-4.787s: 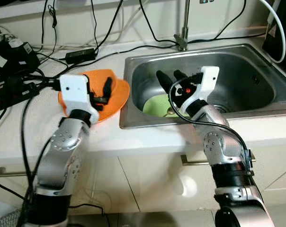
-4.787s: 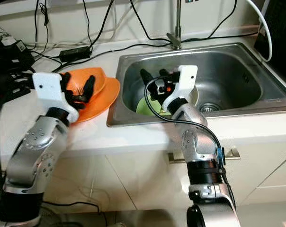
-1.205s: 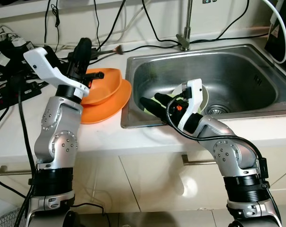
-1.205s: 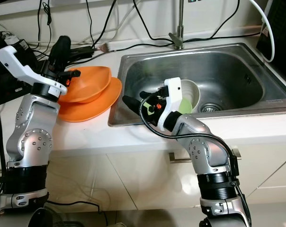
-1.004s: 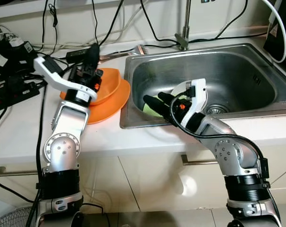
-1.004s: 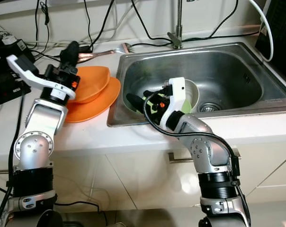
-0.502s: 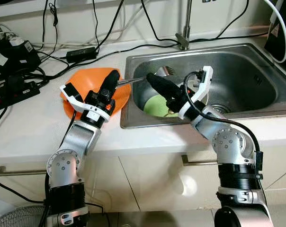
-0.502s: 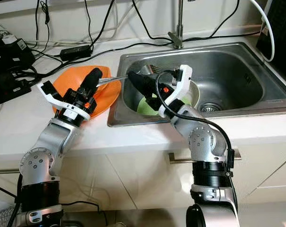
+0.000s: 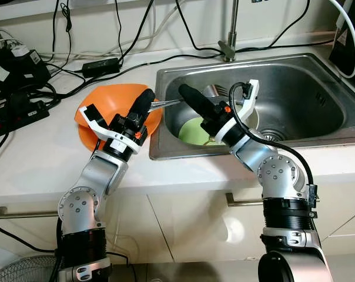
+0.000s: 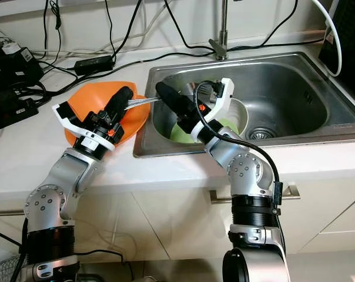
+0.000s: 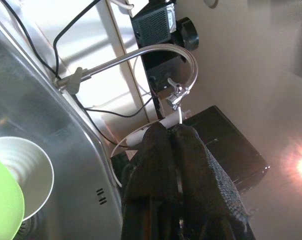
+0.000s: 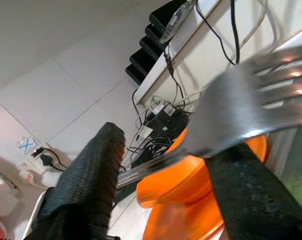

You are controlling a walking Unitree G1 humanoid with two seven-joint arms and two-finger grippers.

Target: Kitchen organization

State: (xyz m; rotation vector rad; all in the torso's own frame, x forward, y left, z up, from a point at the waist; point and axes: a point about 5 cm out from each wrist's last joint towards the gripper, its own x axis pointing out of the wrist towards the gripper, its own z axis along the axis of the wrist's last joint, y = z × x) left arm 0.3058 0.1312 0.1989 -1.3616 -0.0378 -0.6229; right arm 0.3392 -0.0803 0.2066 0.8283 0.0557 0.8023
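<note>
At centre frame, over the left edge of the steel sink (image 9: 295,88), my left hand (image 9: 147,101) grips a silver metal fork (image 9: 192,97) by its handle, and my right hand (image 9: 192,101), open, has just closed in around it, so I judge a hand-to-hand pass is beginning.

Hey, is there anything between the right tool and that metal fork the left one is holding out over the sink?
Nothing visible blocks it. The left tool is shut on the silver metal fork, holding it over the left part of the steel sink. The right tool is open, with the fork's neck already passing between its black fingers.
</note>
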